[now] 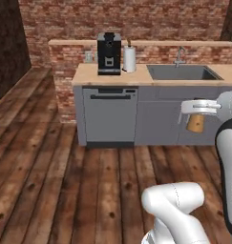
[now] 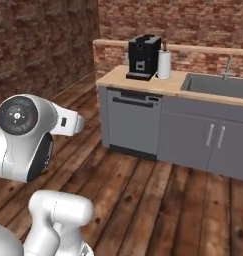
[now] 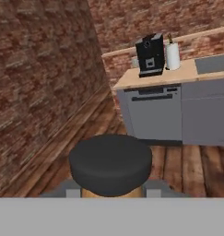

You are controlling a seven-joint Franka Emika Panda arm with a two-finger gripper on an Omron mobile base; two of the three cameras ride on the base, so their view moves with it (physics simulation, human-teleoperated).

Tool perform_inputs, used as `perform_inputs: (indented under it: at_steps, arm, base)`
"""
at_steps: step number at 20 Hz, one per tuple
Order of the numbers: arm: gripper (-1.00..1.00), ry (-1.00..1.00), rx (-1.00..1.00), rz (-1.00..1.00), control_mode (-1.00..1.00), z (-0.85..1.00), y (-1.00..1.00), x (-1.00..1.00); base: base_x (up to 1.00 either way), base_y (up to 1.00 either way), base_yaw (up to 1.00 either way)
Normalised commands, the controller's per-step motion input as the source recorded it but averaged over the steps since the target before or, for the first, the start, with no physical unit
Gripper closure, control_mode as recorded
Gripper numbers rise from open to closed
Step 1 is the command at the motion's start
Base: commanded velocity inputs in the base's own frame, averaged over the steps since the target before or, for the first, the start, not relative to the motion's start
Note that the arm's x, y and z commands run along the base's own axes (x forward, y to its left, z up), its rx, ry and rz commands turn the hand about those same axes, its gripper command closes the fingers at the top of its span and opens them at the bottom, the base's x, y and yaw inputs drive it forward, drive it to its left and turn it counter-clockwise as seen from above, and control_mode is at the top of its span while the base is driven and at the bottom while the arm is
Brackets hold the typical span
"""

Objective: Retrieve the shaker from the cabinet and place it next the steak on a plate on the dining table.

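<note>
The gripper (image 1: 195, 114) is clenched around the shaker (image 1: 195, 123), carried in the air before the sink counter (image 1: 136, 76); small, stiff and probably light, its tapered wood looks slippery, so holding just under the dark cap seems safest.

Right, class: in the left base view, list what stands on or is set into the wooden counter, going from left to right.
Coffee machine → paper towel roll → sink with its tap at the back edge.
</note>
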Motion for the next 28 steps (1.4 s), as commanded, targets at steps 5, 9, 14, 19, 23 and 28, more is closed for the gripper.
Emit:
perform_inputs:
  at_steps: [5,9,14,19,23,28]
  arm:
    - [1.0,0.0,0.0,0.0,1.0,0.0,0.0,0.0]
    - [1.0,0.0,0.0,0.0,1.0,0.0,0.0,0.0]
    - [1.0,0.0,0.0,0.0,1.0,0.0,0.0,0.0]
    - [1.0,0.0,0.0,0.0,1.0,0.0,0.0,0.0]
    - [1.0,0.0,0.0,0.0,1.0,0.0,0.0,0.0]
    - [1.0,0.0,0.0,0.0,1.0,0.0,0.0,0.0]
  base:
    - [1.0,1.0,-0.09]
    - [1.0,1.0,-0.09]
    - [1.0,1.0,-0.15]
    - [1.0,1.0,-0.16]
    - [1.0,1.0,-0.18]
    - [1.0,0.82,-0.11]
